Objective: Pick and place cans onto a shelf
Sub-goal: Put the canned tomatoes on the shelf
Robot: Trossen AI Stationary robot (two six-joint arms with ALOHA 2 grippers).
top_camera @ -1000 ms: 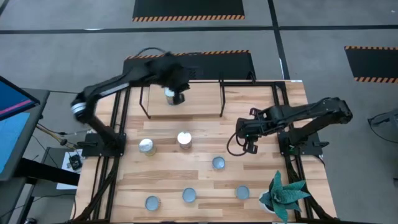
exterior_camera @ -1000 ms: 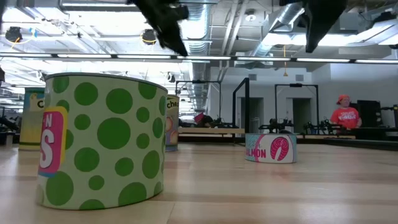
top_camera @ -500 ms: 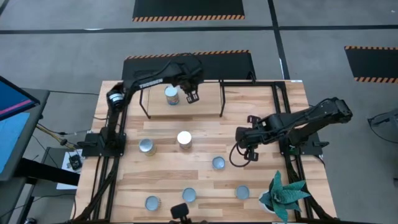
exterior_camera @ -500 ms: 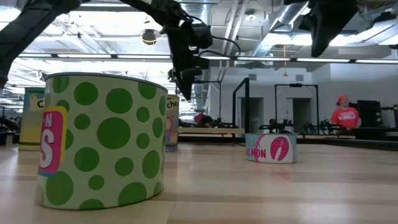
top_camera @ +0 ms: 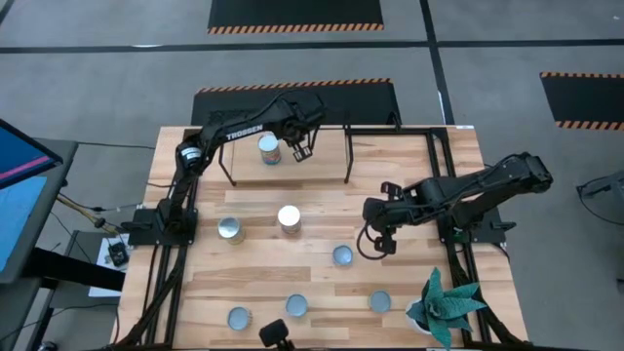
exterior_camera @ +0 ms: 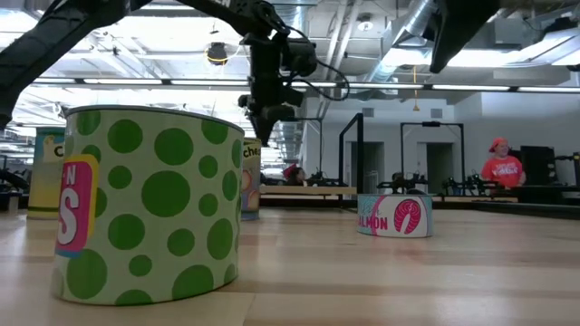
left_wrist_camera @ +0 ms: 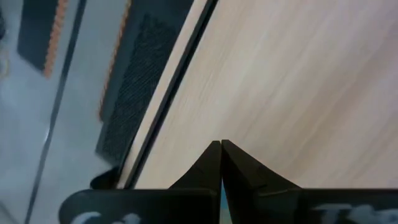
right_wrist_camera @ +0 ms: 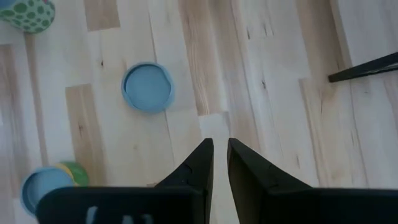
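One can stands upright on the shelf, toward its left end, leaving the rest of the board free for more. Your left end effector hangs just beside that can, fingers pressed together and empty, so that placement looks done. Six more cans wait on the table, well apart. Your right end effector, fingers nearly touching and holding nothing, hovers near the can at mid-table, probably the next pick; you'd have to spread the fingers first.
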